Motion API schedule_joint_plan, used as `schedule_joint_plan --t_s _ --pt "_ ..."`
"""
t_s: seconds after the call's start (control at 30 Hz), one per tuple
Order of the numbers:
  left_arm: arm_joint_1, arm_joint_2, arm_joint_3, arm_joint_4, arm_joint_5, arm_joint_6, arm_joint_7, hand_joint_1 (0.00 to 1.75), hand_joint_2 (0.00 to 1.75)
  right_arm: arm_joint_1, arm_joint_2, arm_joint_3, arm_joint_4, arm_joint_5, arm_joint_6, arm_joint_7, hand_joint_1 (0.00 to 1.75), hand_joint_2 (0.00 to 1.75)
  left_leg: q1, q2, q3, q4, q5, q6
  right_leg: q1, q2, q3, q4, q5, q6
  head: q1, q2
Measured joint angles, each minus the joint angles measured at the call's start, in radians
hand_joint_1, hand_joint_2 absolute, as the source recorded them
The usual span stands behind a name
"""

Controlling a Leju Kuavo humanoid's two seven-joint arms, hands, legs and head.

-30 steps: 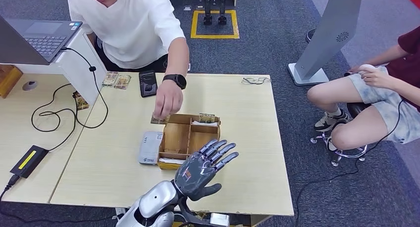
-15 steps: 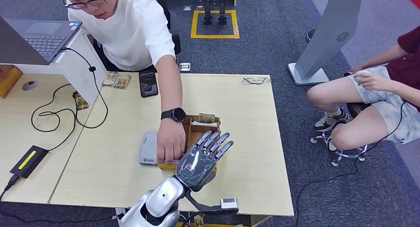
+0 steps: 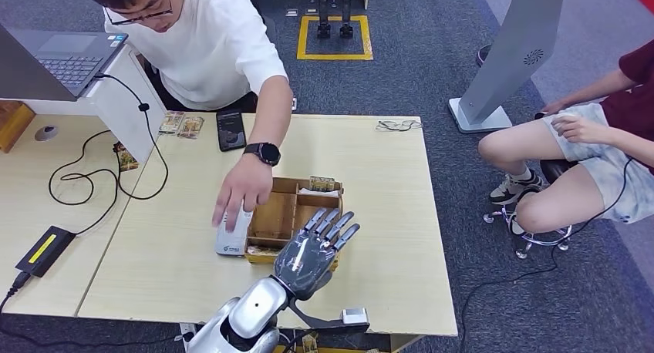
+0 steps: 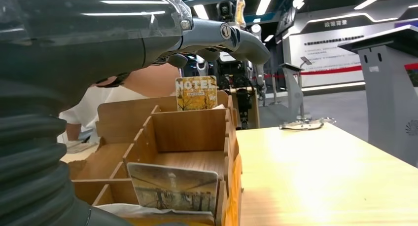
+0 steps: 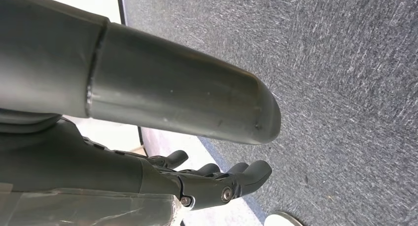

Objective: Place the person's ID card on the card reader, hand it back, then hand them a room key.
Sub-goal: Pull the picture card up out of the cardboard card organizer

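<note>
Head view, from the left: the person's hand [image 3: 237, 193] lies over the far end of the grey card reader [image 3: 232, 237], hiding whatever sits beneath, so the ID card cannot be made out. Just beside the reader stands the wooden box [image 3: 294, 213], its near edge partly covered by the left hand [image 3: 312, 250], which hovers with fingers spread and holds nothing. In the left wrist view a room key [image 4: 196, 93] printed HOTEL stands upright in a far compartment, and another card [image 4: 173, 187] leans in the nearest one. Right of the box the table [image 3: 385, 214] lies bare to its edge. The right hand [image 5: 207, 179] hangs over carpet, fingers loosely extended, holding nothing.
</note>
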Motion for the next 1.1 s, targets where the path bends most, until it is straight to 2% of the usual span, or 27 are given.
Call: schedule_joint_plan --t_s 0.13,0.2,0.23,0.27,0.33,0.37,0.63,1.1 --pt "-0.001 0.002 0.0 0.007 0.0 -0.009 0.001 0.0 1.75 0.0 -0.001 0.002 0.0 0.0 0.0 -0.002 0.0 0.0 0.0 0.0 0.0 0.0 0.0 0.0 0.0 0.0 0.0 0.0 0.0 0.0 0.0 0.0" --pt "-0.002 0.002 0.0 0.011 0.0 -0.015 0.001 0.19 1.75 0.0 -0.002 0.002 0.001 0.0 0.0 -0.001 0.0 0.0 0.0 0.0 0.0 0.0 0.0 0.0 0.0 0.0 0.0 0.0 0.0 0.0 0.0 0.0" --pt "-0.002 0.002 0.0 0.013 0.0 -0.018 0.001 0.47 1.75 0.0 -0.003 0.003 0.001 0.0 0.0 -0.001 0.0 0.0 0.0 0.0 0.0 0.0 0.0 0.0 0.0 0.0 0.0 0.0 0.0 0.0 0.0 0.0" --pt "-0.002 0.003 0.0 0.016 0.0 -0.021 0.001 0.86 1.75 0.0 -0.003 0.004 0.001 0.0 0.0 -0.001 0.0 0.0 0.0 0.0 0.0 0.0 0.0 0.0 0.0 0.0 0.0 0.0 0.0 0.0 0.0 0.0" --pt "-0.004 0.004 0.0 0.023 0.0 -0.025 0.002 1.48 1.75 0.0 -0.004 0.004 0.002 0.0 0.0 -0.001 0.0 0.0 0.0 0.0 0.0 0.0 0.0 0.0 0.0 0.0 0.0 0.0 0.0 0.0 0.0 0.0" --pt "-0.004 0.004 0.0 0.027 0.0 -0.028 0.005 1.62 1.75 0.0 -0.004 0.005 0.002 0.0 0.0 0.0 0.0 0.0 0.0 0.0 0.0 0.0 0.0 0.0 0.0 0.0 0.0 0.0 0.0 0.0 0.0 0.0" --pt "-0.009 0.005 0.0 0.052 0.0 -0.052 0.075 1.74 1.75 0.0 -0.004 0.005 0.002 0.0 0.002 0.005 0.0 0.0 0.0 0.0 0.0 0.0 0.0 0.0 0.0 0.0 0.0 0.0 0.0 0.0 0.0 0.0" --pt "-0.023 0.011 0.0 0.065 0.0 -0.066 0.126 1.75 1.75 0.002 -0.004 0.006 -0.003 0.0 0.01 0.01 0.0 0.0 0.0 0.0 0.0 0.0 0.0 0.0 0.0 0.0 0.0 0.0 0.0 0.0 0.0 0.0"
